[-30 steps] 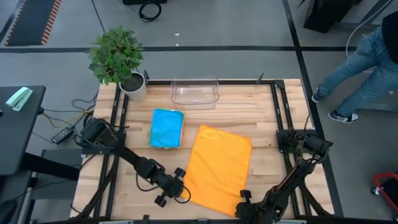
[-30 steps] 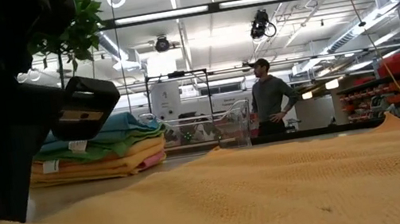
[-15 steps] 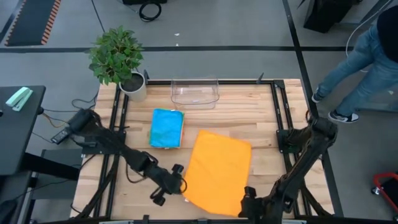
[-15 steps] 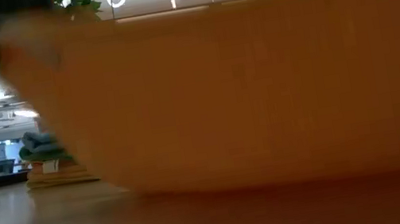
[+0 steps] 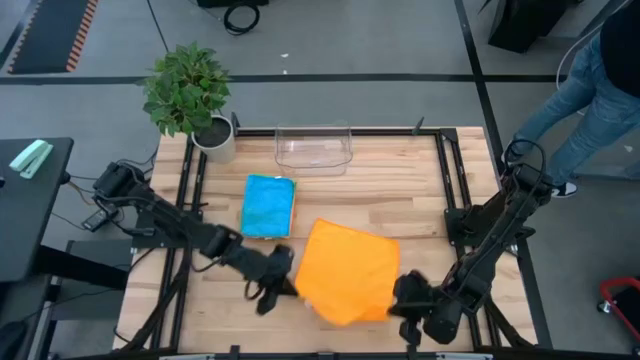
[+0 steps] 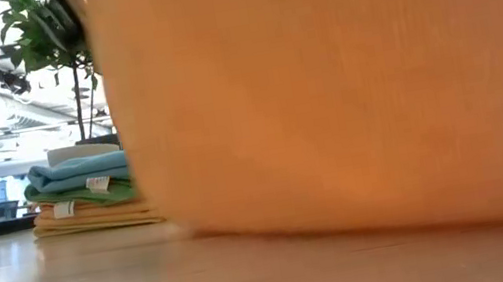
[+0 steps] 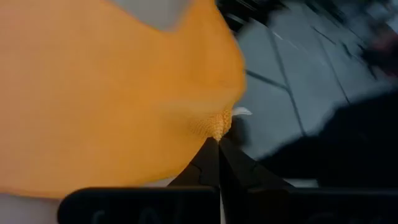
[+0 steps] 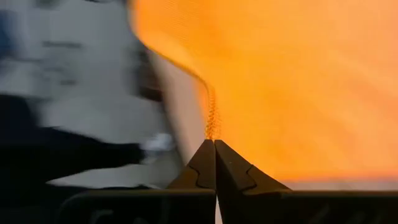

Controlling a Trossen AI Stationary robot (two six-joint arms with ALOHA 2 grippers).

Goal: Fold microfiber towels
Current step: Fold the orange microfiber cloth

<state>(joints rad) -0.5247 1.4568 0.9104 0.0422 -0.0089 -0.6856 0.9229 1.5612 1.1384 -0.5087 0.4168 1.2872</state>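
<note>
An orange microfiber towel (image 5: pixel 345 270) is raised over the table's near middle and fills most of the low view (image 6: pixel 346 96). My left gripper (image 5: pixel 283 283) is shut on its near left corner and my right gripper (image 5: pixel 398 296) is shut on its near right corner. A stack of folded towels with a blue one (image 5: pixel 268 205) on top lies on the table behind the left gripper; in the low view the stack (image 6: pixel 88 197) shows blue, green and pale yellow-orange layers. My left gripper pinches the orange towel's corner (image 7: pixel 214 127) between its two shut fingertips, only at their free ends. The towel is lifted at that corner and spreads away from the fingers. My right gripper pinches the towel's other near corner (image 8: pixel 212 127) between its shut fingertips, at the hemmed edge. The cloth spreads away from the fingers, raised off the table there.
A clear plastic bin (image 5: pixel 313 148) stands at the table's far middle. A potted plant (image 5: pixel 190 95) stands at the far left corner. A person (image 5: pixel 590 90) stands beyond the table's right side. Bare wood lies at the far right of the table.
Both grippers have shut on the towel's near corners and risen, carrying them up and toward the table's far edge. The towel, flat on the table a second ago, now has its near edge lifted and looks shorter from above.
</note>
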